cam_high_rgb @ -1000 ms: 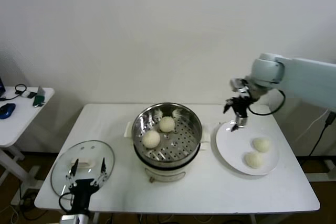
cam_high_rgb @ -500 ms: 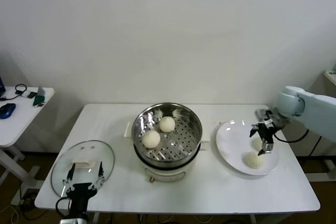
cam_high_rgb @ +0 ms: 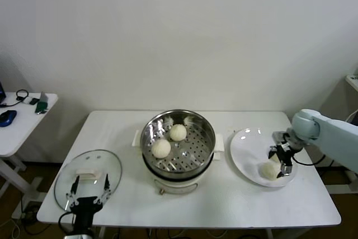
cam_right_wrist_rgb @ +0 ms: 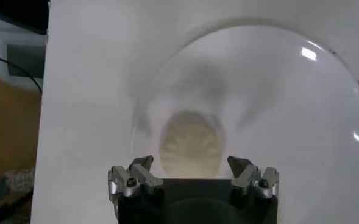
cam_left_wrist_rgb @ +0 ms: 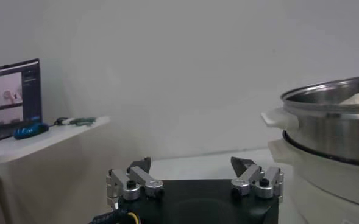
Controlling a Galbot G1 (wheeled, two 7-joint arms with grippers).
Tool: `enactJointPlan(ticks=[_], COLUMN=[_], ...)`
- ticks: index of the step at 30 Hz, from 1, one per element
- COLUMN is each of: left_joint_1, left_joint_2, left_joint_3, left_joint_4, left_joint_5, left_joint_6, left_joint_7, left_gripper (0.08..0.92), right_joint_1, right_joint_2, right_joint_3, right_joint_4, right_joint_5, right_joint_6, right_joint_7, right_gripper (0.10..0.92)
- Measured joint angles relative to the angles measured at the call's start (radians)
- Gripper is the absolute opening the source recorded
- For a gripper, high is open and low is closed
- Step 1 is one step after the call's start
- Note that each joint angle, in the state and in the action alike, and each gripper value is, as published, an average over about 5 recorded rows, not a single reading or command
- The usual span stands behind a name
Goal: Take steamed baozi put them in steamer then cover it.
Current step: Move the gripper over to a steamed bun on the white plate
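Reaching for a third bun on the flat white plate (cam_high_rgb: 246,158) right of the round shiny steel steamer (cam_high_rgb: 178,144)

Right gripper (cam_high_rgb: 281,158) hangs over the plate with its jaws apart, straddling one pleated cream-white baozi (cam_right_wrist_rgb: 191,144) so the fingers can close on its sides; a second bun seems to sit behind the gripper, though the head view hides most of it. Two cream-white baozi (cam_high_rgb: 178,132) already rest on the steamer's perforated tray, near its far-left part, which leaves bare tray for the rest. Left gripper (cam_high_rgb: 88,190) waits at the table's near edge left of the steamer, jaws spread wide and empty, just by the clear glass cover (cam_high_rgb: 70,176) with its cream bar handle, probably placed there to lift the cover once the buns are in
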Motion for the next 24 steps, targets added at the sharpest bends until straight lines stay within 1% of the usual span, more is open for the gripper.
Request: enactJointPlan(ticks=[15, 24], left_joint_1=[-0.013, -0.012], left_joint_2=[0.0, 0.002], left_joint_3=[-0.006, -0.005], left_joint_4=[0.011, 0.01], left_joint_5=[-0.002, 0.0], left_joint_6=[0.003, 0.005], left_joint_7=[0.0, 0.0], left_gripper=[0.823, 0.823], right_joint_1=[-0.057, -0.072], right_joint_2=[0.039, 0.062], right_joint_3=[0.057, 0.073], right_joint_4=[-0.062, -0.088], right_joint_5=[-0.048, -0.06], right_joint_6=[0.024, 0.035], right_joint_7=[-0.022, -0.031], right_gripper=[0.821, 0.73])
